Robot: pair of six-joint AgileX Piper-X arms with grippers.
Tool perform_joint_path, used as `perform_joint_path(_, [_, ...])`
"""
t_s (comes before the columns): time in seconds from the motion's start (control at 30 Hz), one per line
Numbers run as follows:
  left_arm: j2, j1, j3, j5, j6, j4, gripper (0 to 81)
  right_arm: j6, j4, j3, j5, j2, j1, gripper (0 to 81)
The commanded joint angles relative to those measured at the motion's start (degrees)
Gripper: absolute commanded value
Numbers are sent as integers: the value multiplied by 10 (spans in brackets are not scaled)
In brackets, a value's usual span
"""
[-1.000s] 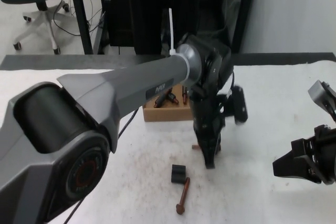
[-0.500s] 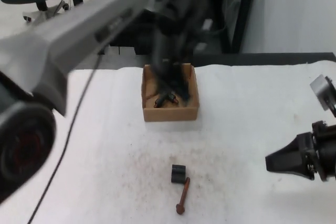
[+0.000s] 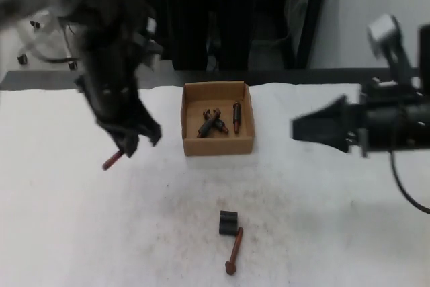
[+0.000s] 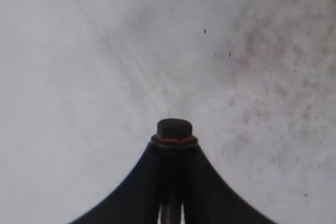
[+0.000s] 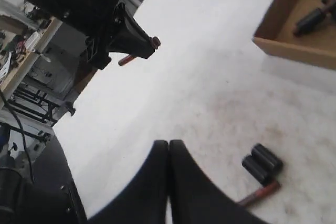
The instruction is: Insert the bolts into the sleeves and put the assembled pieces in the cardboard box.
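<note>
— Swung my left gripper [image 3: 127, 144] off the cardboard box [image 3: 217, 146]; now left of it, pinching a bolt [image 3: 112, 160] (head pokes past the tips).
— Right one?
— My right gripper [image 3: 299, 128] came in, right of the box, fingers pressed together. Two sleeves [image 3: 228, 222] near side, second bolt [image 3: 234, 250] just beside them.

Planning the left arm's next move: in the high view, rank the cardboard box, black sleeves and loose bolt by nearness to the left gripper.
1. cardboard box, right of the left gripper.
2. black sleeves, nearer the camera.
3. loose bolt, just in front of the sleeves.
</note>
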Motion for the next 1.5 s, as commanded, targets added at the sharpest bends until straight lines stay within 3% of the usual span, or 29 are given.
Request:
perform_joint_path(0.0, [-62,7,80,31,7,-69,3,3,-25,-16,13,35,30,1])
perform_joint_path(0.1, [-174,13,166,68,1,-154,3,1,-14,-32,13,87,48,54])
perform_joint_path(0.2, [-271,14,234,105,-16,-238,3,-19,2,-58,14,132,61,195])
perform_joint_path(0.27, [-326,14,272,123,-30,-301,3,-54,27,-86,39,155,70,286])
perform_joint_path(0.33, [-380,16,314,126,-60,-364,3,-127,72,-123,105,174,82,324])
perform_joint_path(0.5, [-455,46,416,128,-164,-462,3,-323,203,-225,318,212,106,309])
perform_joint_path(0.57, [-464,62,449,141,-198,-476,3,-334,215,-253,381,227,112,309])
perform_joint_path(0.73, [-465,96,512,297,-292,-554,3,-383,231,-296,386,266,124,309])
perform_joint_path(0.83, [-465,101,524,346,-301,-592,3,-454,272,-312,421,295,140,309])
perform_joint_path(1.0, [-465,101,523,350,-296,-597,3,-538,301,-318,478,338,174,309])
perform_joint_path(1.47, [-465,101,523,350,-288,-597,3,-539,316,-318,492,398,216,309])
